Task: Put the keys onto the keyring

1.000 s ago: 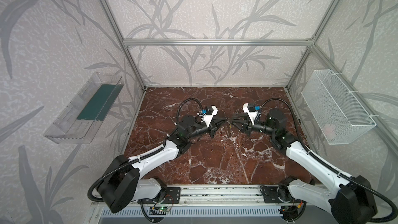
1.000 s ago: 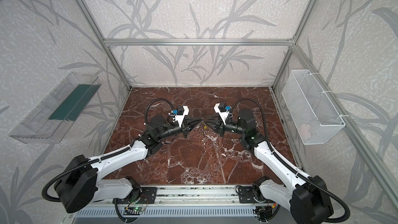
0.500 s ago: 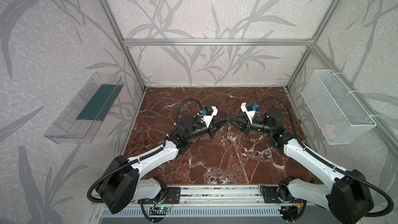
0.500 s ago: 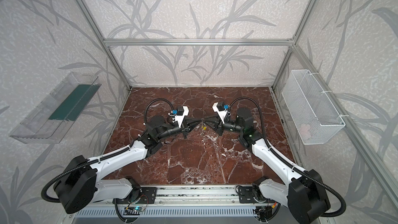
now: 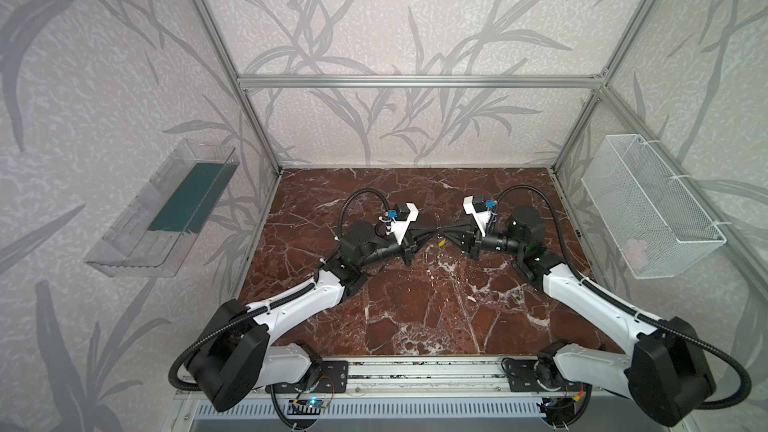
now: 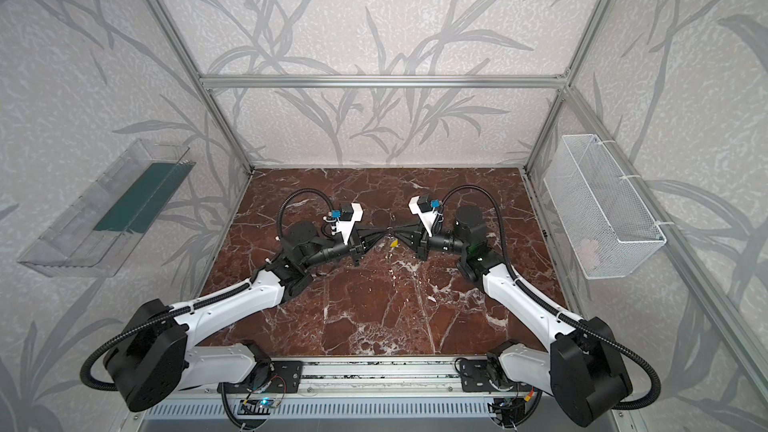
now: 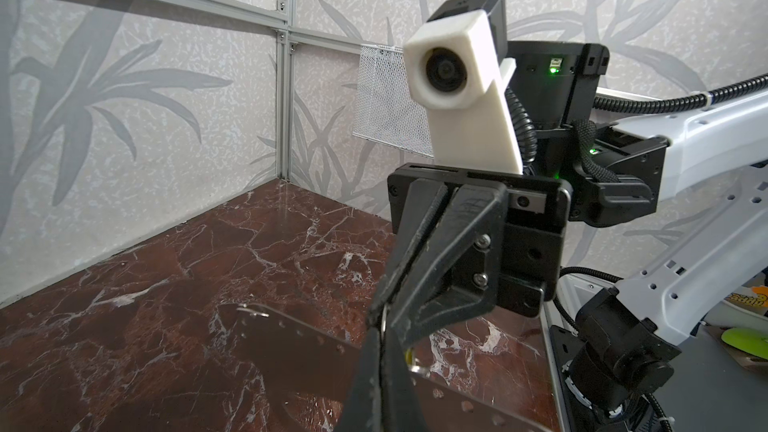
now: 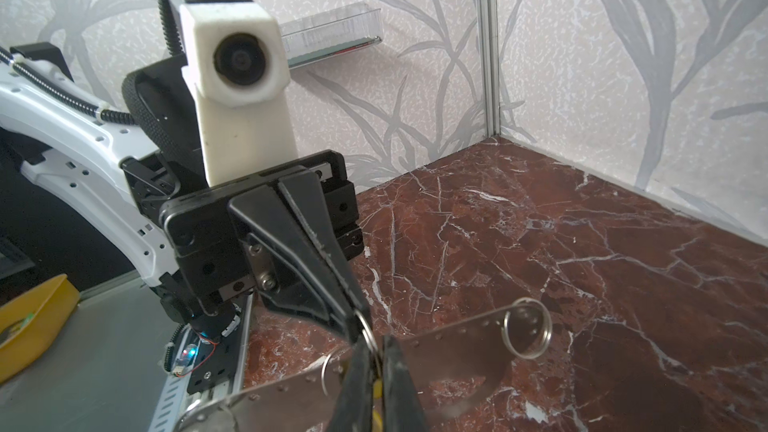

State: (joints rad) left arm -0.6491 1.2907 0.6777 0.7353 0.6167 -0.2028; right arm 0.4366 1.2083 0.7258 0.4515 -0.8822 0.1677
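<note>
1. Right wrist view: the keys (image 8: 457, 351), a flat plate with small holes along its rim, hang on edge just below the fingertips. They are clear of the marble table (image 8: 582, 243), with the broad face toward this camera. The plate's long axis lies across the line on which the two arms point at each other.
2. The keyring (image 8: 377, 392) sits at the plate's upper rim, about mid-length. In a top view its yellow tag (image 6: 393, 244) dangles directly under the spot where the tips meet.
3. The right gripper (image 8: 374, 347) is pinched narrow on the keyring, and the tag shows between its own fingers.
4. The left gripper (image 8: 355, 324) is likewise closed tight. It comes at the same rim from the opposite face. I judge that it carries the plate, though the contact is partly hidden.
5. Neither arm is nearer, since both meet tip to tip over the table's middle. By my reading, the coming move turns on the ring and the nearest rim hole, just beside it. The right arm would feed the ring through the plate's thickness while the left holds steady.
6. Another ring (image 8: 528, 334) hangs through a hole at the plate's far end, well apart from both grips.
</note>
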